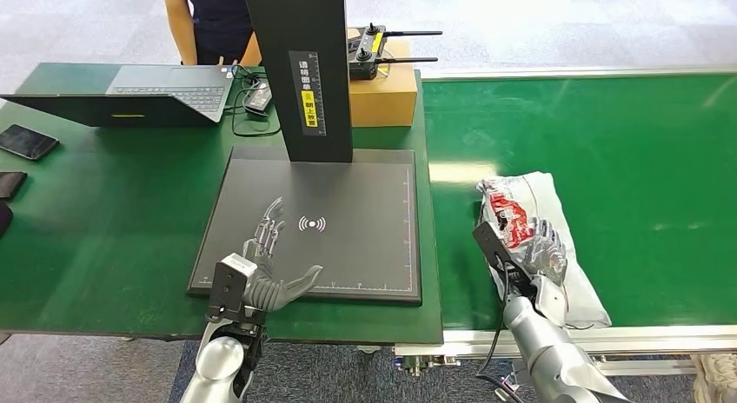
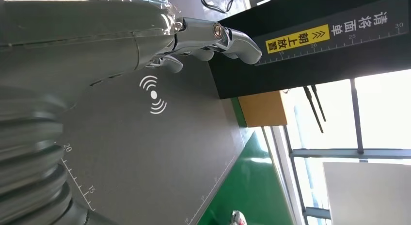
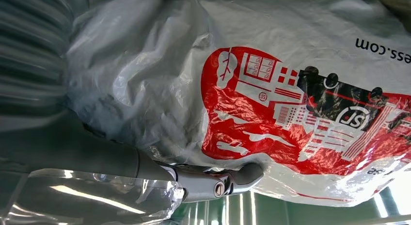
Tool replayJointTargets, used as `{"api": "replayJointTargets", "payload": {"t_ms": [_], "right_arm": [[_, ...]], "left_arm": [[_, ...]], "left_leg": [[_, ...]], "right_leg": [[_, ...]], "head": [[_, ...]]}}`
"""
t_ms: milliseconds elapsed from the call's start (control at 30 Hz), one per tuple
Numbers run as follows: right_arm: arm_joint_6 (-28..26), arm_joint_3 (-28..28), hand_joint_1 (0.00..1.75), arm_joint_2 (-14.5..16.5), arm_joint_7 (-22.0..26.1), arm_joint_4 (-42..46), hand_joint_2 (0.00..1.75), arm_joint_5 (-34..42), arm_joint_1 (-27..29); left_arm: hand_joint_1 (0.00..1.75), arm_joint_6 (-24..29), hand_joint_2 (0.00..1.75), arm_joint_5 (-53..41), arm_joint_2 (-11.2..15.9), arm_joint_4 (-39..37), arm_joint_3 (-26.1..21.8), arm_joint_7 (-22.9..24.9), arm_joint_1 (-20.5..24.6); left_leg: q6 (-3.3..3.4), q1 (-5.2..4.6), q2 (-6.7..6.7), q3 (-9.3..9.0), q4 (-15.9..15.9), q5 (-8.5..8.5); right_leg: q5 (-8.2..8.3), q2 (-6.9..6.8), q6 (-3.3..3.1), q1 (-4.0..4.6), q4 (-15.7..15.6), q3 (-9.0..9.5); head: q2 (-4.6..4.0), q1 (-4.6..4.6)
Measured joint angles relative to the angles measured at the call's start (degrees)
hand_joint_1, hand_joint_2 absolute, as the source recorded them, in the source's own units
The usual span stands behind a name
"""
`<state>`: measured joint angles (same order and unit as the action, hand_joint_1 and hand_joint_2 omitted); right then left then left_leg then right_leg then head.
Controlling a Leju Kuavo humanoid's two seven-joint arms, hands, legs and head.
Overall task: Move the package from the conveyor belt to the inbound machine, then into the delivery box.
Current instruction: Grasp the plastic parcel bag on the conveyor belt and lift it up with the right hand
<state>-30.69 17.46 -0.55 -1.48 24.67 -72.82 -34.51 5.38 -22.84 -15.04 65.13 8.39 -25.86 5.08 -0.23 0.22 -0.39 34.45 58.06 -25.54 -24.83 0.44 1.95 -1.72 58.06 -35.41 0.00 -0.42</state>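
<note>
The package, a crumpled grey-white plastic mailer with a red and black print, is lying on the green conveyor belt in the lower right of the head view, near the belt's front edge; the right hand is lying on top of it, fingers curling over the printed area, and in the right wrist view the thumb is pressing into the plastic just under the red print, but the hand is open and not gripping the package while it is resting on the belt; the left hand is hovering in the lower centre-left, over the front left part of the dark scanning plate of the inbound machine, fingers spread apart and holding nothing; the machine's black column is rising at upper centre; a laptop is sitting open at the upper left of the green table, a brown cardboard box is standing just right of the column, and a person is standing at the top edge.
</note>
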Motion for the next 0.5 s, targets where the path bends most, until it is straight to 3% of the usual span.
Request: {"api": "replayJointTargets", "payload": {"t_ms": [200,400,500], "right_arm": [[0.1,-0.2,0.0,0.0,-1.6,-0.6,1.75,-1.0,-0.1],[1.7,-1.7,0.03,0.0,-13.6,-0.8,1.75,-7.6,-0.6],[3.5,-2.3,1.18,0.0,-16.2,-1.0,1.75,-9.1,-0.8]], "left_arm": [[0.0,0.0,1.75,0.1,0.0,-0.1,0.0,0.1,0.0],[0.0,0.1,1.75,0.6,0.1,0.0,0.2,1.0,0.0],[0.0,0.2,1.75,0.6,0.1,0.0,0.3,1.2,0.0]], "left_leg": [[0.0,0.0,0.0,0.0,0.0,0.0],[0.02,0.0,-0.05,-0.08,0.0,0.01],[0.04,0.0,-0.07,-0.15,0.0,0.01]], "right_leg": [[0.0,0.0,0.0,0.0,0.0,0.0],[-0.01,-0.06,0.01,0.0,0.0,0.12],[-0.02,-0.09,0.02,0.0,0.0,0.22]], "head": [[0.0,-0.01],[0.0,-0.01],[0.0,-0.01]]}}
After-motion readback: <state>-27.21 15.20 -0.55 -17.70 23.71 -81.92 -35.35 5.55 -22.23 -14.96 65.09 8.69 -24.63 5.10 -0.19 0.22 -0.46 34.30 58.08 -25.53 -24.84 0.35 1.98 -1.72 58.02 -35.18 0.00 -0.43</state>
